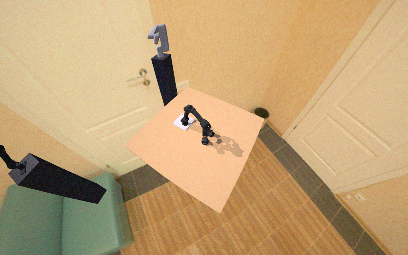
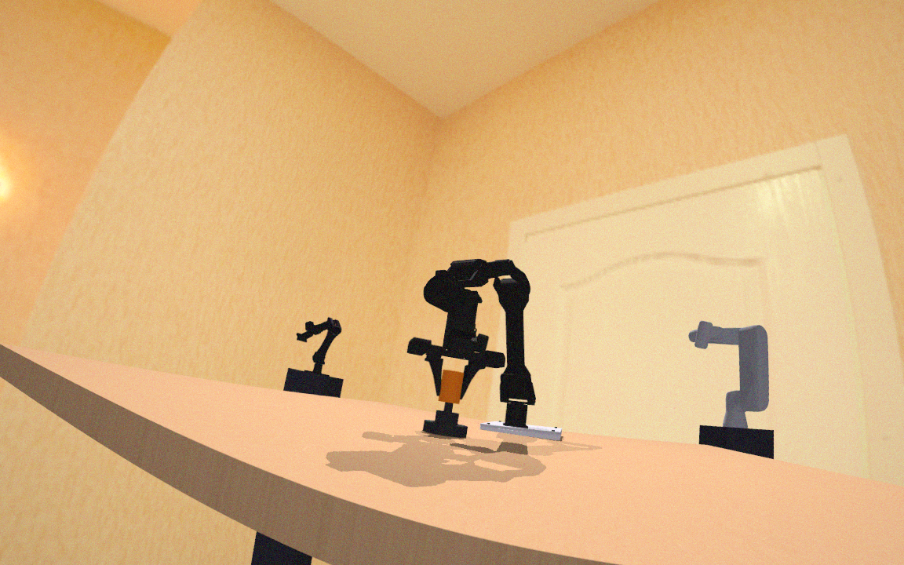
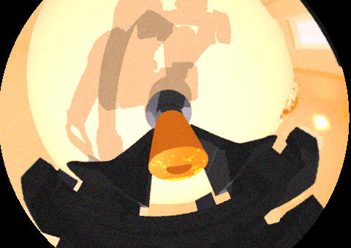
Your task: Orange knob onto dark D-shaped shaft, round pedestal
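Note:
The orange knob (image 2: 450, 386) (image 3: 175, 138) is upright between the fingers of my gripper (image 2: 450, 395) (image 3: 172, 129), which is shut on it. The dark round pedestal (image 2: 445, 425) (image 3: 150, 110) (image 1: 204, 143) stands on the table directly below. A short length of the dark shaft (image 2: 448, 407) shows between the knob's bottom and the pedestal's upper step, so the knob is above the pedestal, not down on it. The knob's underside appears to meet the shaft's top; I cannot tell whether the tip is inside the hole. The shaft's flat side is hidden.
The table (image 1: 180, 161) (image 2: 231, 428) carries my arm's white base plate (image 1: 180, 126) (image 2: 546, 431) beside the pedestal. Arm shadows fall across the table. Beyond the table stand a black arm (image 2: 325, 344) and a grey arm (image 1: 164, 38) (image 2: 753, 365) on dark pillars.

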`<control>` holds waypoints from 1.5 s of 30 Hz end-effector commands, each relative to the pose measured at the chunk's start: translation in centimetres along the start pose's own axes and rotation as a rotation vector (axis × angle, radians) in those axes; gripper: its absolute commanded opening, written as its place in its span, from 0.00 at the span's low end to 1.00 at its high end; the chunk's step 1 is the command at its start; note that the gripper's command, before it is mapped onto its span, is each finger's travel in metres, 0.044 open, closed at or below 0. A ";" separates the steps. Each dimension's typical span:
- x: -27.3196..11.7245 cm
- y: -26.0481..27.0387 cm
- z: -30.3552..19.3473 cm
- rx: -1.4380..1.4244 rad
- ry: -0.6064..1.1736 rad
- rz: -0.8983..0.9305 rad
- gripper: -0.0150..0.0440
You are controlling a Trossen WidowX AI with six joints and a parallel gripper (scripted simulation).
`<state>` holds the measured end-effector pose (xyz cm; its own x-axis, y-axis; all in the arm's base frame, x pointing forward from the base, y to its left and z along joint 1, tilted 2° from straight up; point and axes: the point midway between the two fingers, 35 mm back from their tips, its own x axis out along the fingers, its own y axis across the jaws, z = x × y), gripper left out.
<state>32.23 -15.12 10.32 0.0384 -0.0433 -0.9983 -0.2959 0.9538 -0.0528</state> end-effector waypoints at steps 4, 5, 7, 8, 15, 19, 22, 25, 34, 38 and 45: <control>0.1 0.1 0.0 -0.005 -0.003 0.000 0.25; -0.1 0.1 0.0 -0.005 -0.003 0.000 0.25; -0.3 0.2 -0.1 -0.005 -0.003 0.001 0.25; -0.3 0.2 -0.1 -0.005 -0.003 0.001 0.25; -0.6 0.3 -0.3 -0.130 -0.003 0.000 0.25; -0.6 0.2 -0.3 -0.214 -0.003 0.000 0.25; -0.5 0.1 -0.2 -0.214 -0.003 0.000 0.25; -0.4 0.1 -0.1 -0.214 -0.003 0.000 0.25; -0.2 -0.1 0.1 -0.214 -0.003 0.000 0.25; 0.0 0.0 0.0 -0.214 -0.003 0.000 0.25; 0.0 0.1 -0.1 -0.214 -0.003 0.000 0.25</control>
<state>32.17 -15.13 10.32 0.0386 -0.0434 -0.9983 -0.4879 0.8711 -0.0567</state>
